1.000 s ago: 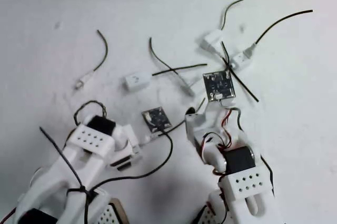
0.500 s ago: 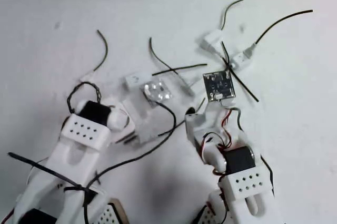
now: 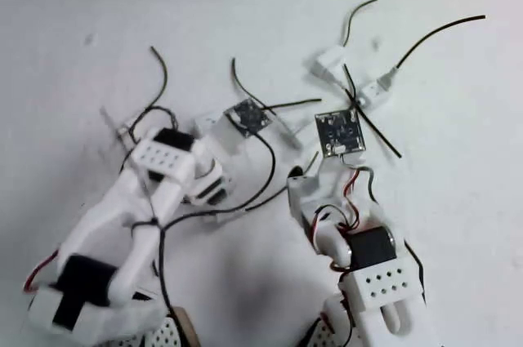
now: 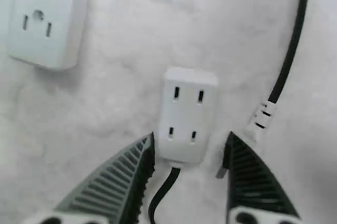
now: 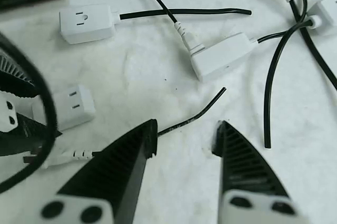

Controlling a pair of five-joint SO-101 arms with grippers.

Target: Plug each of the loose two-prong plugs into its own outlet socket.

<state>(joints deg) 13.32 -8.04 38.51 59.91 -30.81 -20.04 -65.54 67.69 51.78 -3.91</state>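
Two sets of jaws spread wide, nothing held. Left gripper [image 4: 189,139] straddles double socket [image 4: 187,113], fingers [image 4: 131,176] close either side. Loose plug [image 4: 259,119] with black cord [image 4: 292,39] just beside double socket. Right gripper [image 5: 185,126] off to side of double socket, over thin cord end [image 5: 205,109]. Single socket [image 4: 47,21] just beyond double socket. Black cord end [image 3: 331,61] farthest from double socket.

Table cover [image 4: 121,50]: white cloth, matt, nubbly, faintly fuzzy.
Outlet socket block [image 4: 187,121]: smooth white plastic, soft sheen.
Cords [image 4: 290,45]: black, smooth rubbery sheath, slight gloss.
Left gripper [image 4: 188,153]: matt grey plastic, ribbed inner faces.
Right gripper [image 5: 184,134]: matt black plastic, same ribbing.
Flat plug [image 5: 221,58]: smooth white plastic.
Arm shells [image 3: 122,216]: white plastic, matt, hard-looking.
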